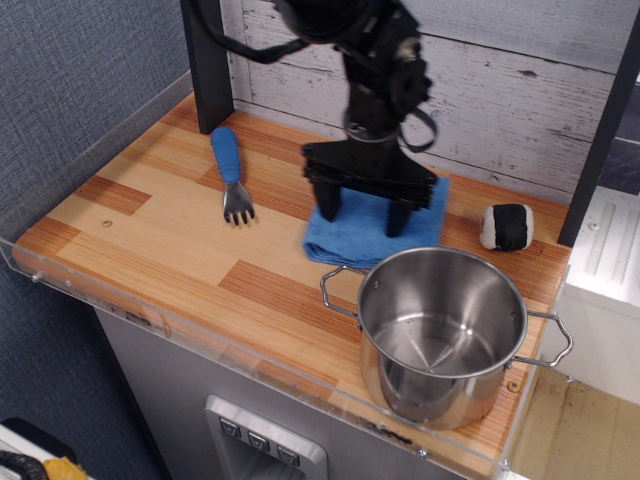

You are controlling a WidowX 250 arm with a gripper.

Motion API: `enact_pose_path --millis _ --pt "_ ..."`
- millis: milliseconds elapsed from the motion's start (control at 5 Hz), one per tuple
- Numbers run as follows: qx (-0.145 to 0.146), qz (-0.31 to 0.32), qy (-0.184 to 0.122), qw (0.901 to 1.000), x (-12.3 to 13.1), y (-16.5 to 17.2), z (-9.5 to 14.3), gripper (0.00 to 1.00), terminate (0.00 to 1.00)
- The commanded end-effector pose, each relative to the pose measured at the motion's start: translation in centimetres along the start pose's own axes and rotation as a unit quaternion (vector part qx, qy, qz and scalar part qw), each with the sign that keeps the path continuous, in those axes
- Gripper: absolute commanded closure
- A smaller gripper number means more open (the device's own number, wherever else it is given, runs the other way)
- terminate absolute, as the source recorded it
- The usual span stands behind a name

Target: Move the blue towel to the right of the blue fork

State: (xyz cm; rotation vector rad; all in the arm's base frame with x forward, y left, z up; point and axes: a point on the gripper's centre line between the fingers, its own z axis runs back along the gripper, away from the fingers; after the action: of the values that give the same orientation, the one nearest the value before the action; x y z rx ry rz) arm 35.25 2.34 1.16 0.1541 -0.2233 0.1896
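Observation:
The blue towel [372, 235] lies on the wooden counter [150, 230], just behind the steel pot. My gripper [362, 212] points straight down onto the towel's middle. Its two black fingers [328, 200] stand wide apart with their tips sunk into the cloth, pressing on it. The blue fork [231, 172] lies to the left of the towel, handle toward the back wall and tines toward the front. A strip of bare wood separates fork and towel.
A steel pot [440, 335] with two handles stands at the front right, a little in front of the towel. A black-and-white sushi-like piece [507, 227] sits at the back right. A dark post [207, 60] stands behind the fork. A clear rim edges the counter.

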Motion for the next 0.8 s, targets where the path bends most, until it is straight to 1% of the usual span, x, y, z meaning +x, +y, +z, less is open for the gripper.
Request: enact_pose_path --millis 0,200,600 --pt "0.030 0.036 0.001 0.9989 -1.4 4.6 0.2 0.00 0.00" --pt "0.043 0.068 0.002 0.9967 -2.8 7.0 0.4 0.00 0.00" --pt "0.074 0.132 0.012 0.9884 -5.9 11.2 0.5 0.00 0.00"
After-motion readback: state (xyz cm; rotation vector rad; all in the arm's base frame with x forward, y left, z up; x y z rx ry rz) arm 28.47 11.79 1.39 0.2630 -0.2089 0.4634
